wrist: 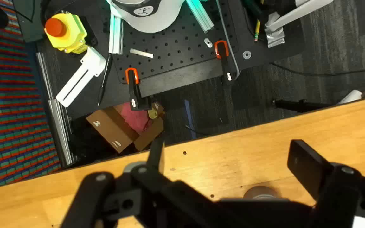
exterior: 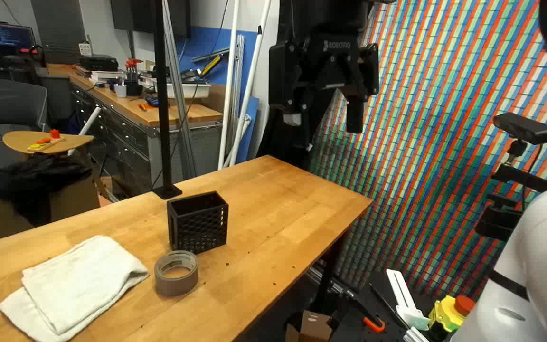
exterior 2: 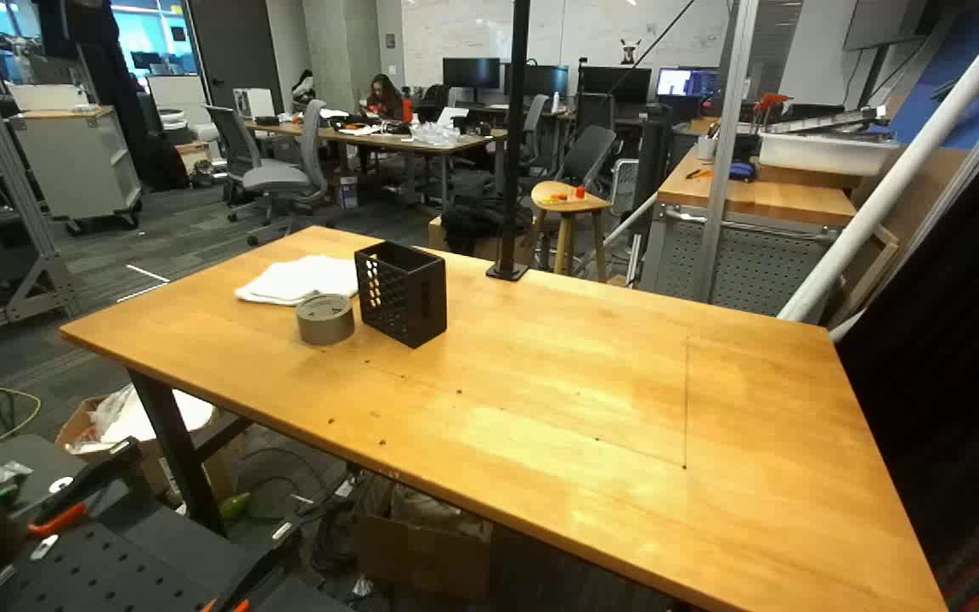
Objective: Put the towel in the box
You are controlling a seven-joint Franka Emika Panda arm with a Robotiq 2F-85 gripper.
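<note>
Black two-finger Robotiq gripper (wrist: 227,155) w/ jaws spread wide, holds nothing, above tan wooden surface (exterior 2: 540,382). Folded off-white cloth towel (exterior 2: 298,279) nr surface's far corner in an exterior view, outside black mesh-sided box (exterior 2: 404,297). Step prob. pre-grasp; next: go to towel, descend, pinch.

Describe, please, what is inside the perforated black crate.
In an exterior view, the perforated black crate shows only dark upper inner walls. Its floor is mostly hidden by the near side, so something low cannot be excluded. The folded white towel lies outside.
</note>
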